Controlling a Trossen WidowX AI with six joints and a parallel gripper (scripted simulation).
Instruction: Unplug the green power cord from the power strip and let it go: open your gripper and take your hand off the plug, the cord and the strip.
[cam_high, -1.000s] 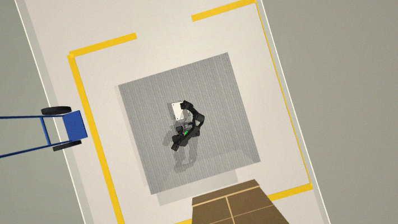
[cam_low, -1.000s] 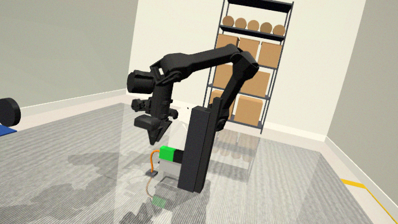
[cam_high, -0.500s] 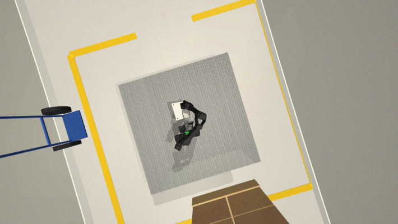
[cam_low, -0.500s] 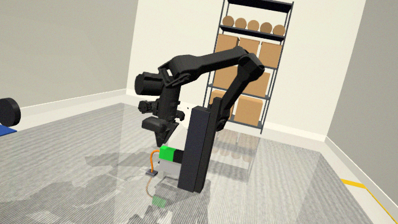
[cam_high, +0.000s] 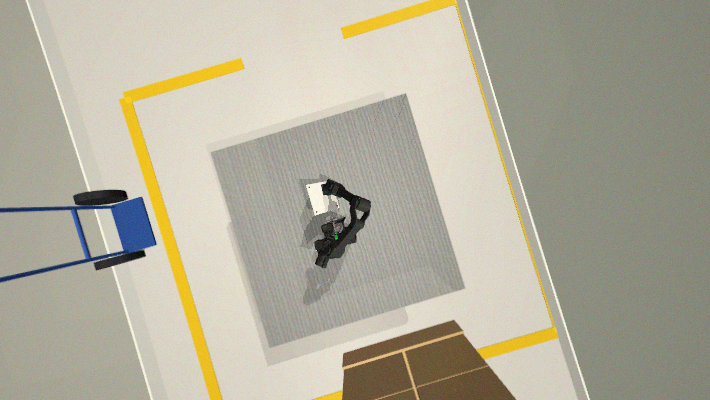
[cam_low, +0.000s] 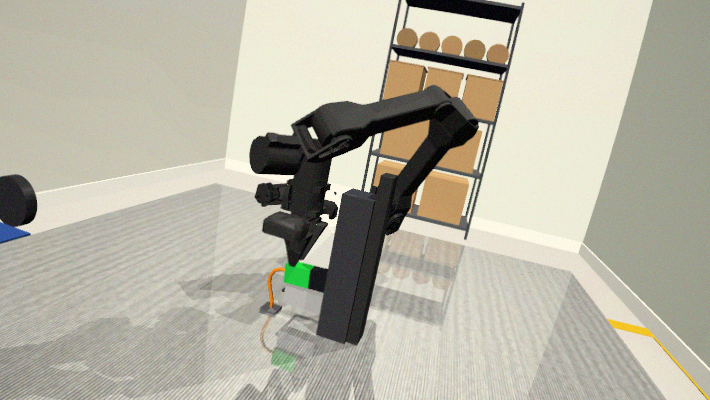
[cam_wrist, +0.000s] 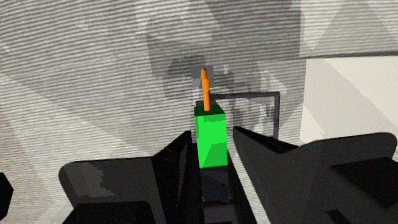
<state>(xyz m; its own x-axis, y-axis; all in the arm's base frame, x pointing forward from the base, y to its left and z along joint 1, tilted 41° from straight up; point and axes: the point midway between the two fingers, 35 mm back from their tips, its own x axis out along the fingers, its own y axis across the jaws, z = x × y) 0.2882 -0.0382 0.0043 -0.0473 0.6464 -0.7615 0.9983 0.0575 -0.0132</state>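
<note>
The green plug (cam_high: 336, 237) (cam_low: 297, 275) (cam_wrist: 212, 140) lies level, with its orange cord (cam_low: 270, 290) (cam_wrist: 206, 92) curving from its outer end down to a small dark floor piece (cam_low: 270, 309). Its inner end adjoins a black block (cam_low: 317, 279) (cam_wrist: 215, 184), apparently the power strip; whether the prongs are seated is hidden. My gripper (cam_low: 294, 263) (cam_wrist: 212, 134) points down at the plug. Its fingers are open, one on each side of the plug, with a narrow gap beside each in the wrist view. The fingertips are just above the top of the plug.
A light grey block (cam_low: 302, 298) is under the black block. A tall dark post (cam_low: 347, 265) stands close to the right of it in the exterior view. A white plate (cam_high: 315, 198) (cam_wrist: 350, 100) is at the arm's base. A thin dark frame (cam_wrist: 276, 115) lies beyond the right finger.
</note>
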